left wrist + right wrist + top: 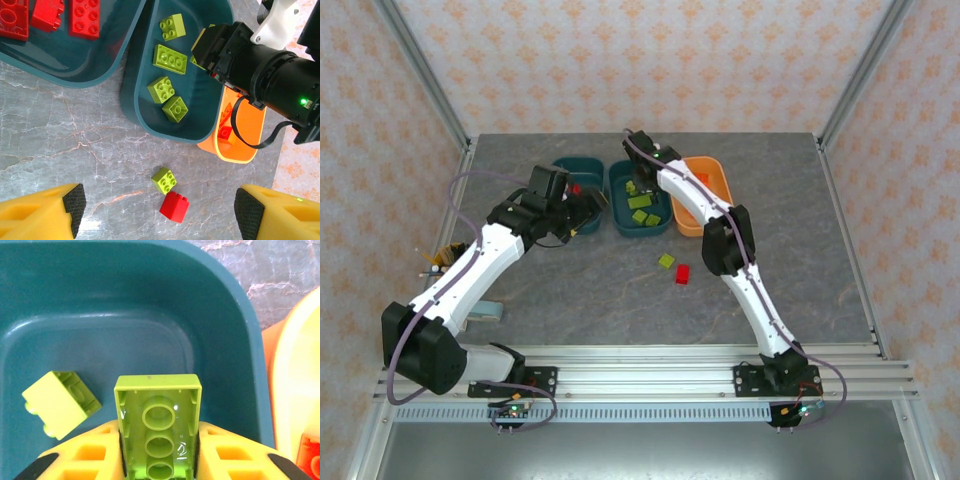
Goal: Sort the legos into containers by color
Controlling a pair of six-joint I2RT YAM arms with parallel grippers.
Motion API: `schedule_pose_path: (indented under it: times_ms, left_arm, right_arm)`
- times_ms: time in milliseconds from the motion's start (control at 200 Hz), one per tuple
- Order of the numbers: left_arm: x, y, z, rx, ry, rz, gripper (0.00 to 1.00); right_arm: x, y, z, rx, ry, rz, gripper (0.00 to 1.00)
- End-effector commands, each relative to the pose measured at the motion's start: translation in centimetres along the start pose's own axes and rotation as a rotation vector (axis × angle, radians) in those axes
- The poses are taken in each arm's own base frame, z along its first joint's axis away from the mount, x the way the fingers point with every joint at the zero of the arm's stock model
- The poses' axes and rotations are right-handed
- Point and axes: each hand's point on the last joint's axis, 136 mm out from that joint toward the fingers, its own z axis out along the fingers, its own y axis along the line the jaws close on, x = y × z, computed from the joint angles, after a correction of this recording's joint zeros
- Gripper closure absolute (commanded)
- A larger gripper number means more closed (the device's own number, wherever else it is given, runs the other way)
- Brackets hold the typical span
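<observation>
Above the middle tub (150, 290), your right end effector (159, 442) grips a green brick (159, 405); your left end effector (160, 206) hangs open.

I see bare table (570, 290) all around the loose green brick (164, 180) and the red brick (174, 206). The right arm (260, 75) hangs over the middle tub (200, 125) and blocks the way in.

Grey marbled tabletop (620, 300); pale floral-papered walls (650, 60) around
</observation>
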Motion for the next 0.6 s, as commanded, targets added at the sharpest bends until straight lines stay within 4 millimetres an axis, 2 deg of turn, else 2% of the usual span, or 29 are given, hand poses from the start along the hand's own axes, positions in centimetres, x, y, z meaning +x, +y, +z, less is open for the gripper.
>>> schedule_pose_path:
  times_ms: [0, 170, 300, 460, 595]
  left_arm:
    - [-0.2, -0.3, -0.5, 0.010, -0.026, 0.038, 0.19]
    - [0.1, -0.1, -0.8, 0.009, -0.023, 0.041, 0.19]
    - [0.4, 0.1, -0.8, 0.008, -0.018, 0.040, 0.19]
    - [1.4, 0.6, -0.7, -0.003, -0.001, 0.052, 0.19]
    - [2.7, 1.6, -1.0, -0.034, 0.026, 0.073, 0.19]
  right_arm:
    - [-1.5, -1.3, 0.8, 0.084, -0.066, -0.022, 0.64]
    - [-2.2, -1.1, 0.5, 0.082, -0.089, -0.022, 0.46]
    - [-3.4, 0.1, -1.8, 0.047, -0.132, -0.037, 0.42]
    - [-5.4, 1.4, -7.4, 0.012, -0.212, -0.031, 0.43]
    - [-6.4, 1.7, -13.5, -0.032, -0.277, 0.011, 0.44]
